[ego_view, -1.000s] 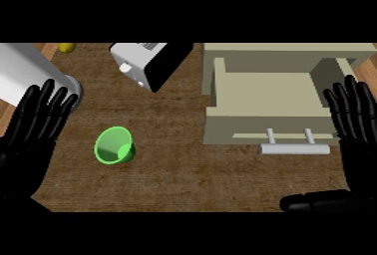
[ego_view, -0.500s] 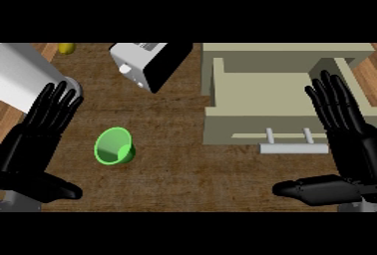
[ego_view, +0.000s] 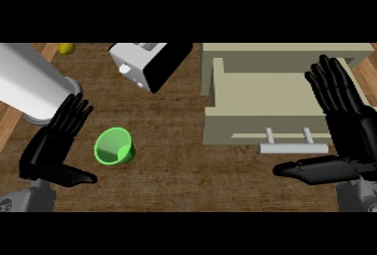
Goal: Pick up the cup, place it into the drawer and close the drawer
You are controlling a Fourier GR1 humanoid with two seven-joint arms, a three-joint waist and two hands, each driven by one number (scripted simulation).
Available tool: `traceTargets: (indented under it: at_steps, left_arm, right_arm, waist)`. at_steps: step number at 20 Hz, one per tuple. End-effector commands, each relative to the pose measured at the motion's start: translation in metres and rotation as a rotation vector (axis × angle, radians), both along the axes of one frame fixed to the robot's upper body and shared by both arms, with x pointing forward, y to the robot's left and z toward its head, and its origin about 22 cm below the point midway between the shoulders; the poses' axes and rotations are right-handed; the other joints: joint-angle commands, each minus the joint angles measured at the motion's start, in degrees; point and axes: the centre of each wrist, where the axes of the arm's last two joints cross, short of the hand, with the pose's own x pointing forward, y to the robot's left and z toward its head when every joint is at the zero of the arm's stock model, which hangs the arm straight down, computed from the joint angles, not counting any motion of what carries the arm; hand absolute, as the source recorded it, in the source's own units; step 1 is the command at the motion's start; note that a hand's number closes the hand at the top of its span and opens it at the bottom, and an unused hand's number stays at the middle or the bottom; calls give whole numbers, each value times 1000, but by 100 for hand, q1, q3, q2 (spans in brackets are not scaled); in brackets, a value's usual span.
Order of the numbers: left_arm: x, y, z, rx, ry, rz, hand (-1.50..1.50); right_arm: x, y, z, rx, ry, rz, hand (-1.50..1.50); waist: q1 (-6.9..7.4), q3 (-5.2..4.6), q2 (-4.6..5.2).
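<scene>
the green cup [ego_view: 114, 147], standing upright on the surface, looks light, stiff and probably slick, so the released left robot hand [ego_view: 55, 144] should wrap its sidewall.

There is one view only, taken from the robot's head and aimed steeply down at the brown wood-grain counter [ego_view: 191, 124], so nothing is shared with a second camera. The view sits close: the counter's top fills nearly the whole frame, and the far things are cut off by the upper edge, among them the white and black boxy appliance [ego_view: 151, 62] and the large light-grey cylinder [ego_view: 29, 82] at upper left. The open beige drawer [ego_view: 265, 94] lies at upper right. The left robot hand [ego_view: 55, 144] and right robot hand [ego_view: 346, 129] enter from the lower edge, on the sides they belong to, unmirrored.
</scene>
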Motion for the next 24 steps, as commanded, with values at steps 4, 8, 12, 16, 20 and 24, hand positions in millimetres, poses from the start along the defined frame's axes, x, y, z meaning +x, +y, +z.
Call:
traceTargets:
  at_steps: [4,8,12,16,20,24]
  left_arm:
    - [0,11,-55,51,58,66,-150]
    - [0,21,-88,48,91,62,-150]
    - [15,24,-95,75,98,78,-150]
    - [7,1,-130,99,86,93,-150]
    - [1,34,-134,63,98,92,-150]
    - [-8,43,-139,60,76,107,-150]
  right_arm:
    - [6,5,-3,-27,-24,9,-150]
    - [-2,10,10,-10,-27,7,-150]
    - [14,24,22,-13,-15,2,-150]
    - [2,-13,5,-7,-28,-5,-150]
    - [26,-1,26,12,-22,6,-150]
    - [9,10,27,1,-30,28,-150]
  waist:
    - [-7,-1,0]
    - [-47,-4,3]
    - [-21,-3,3]
    - [-79,-6,19]
    - [-93,-14,40]
    - [-116,-18,41]
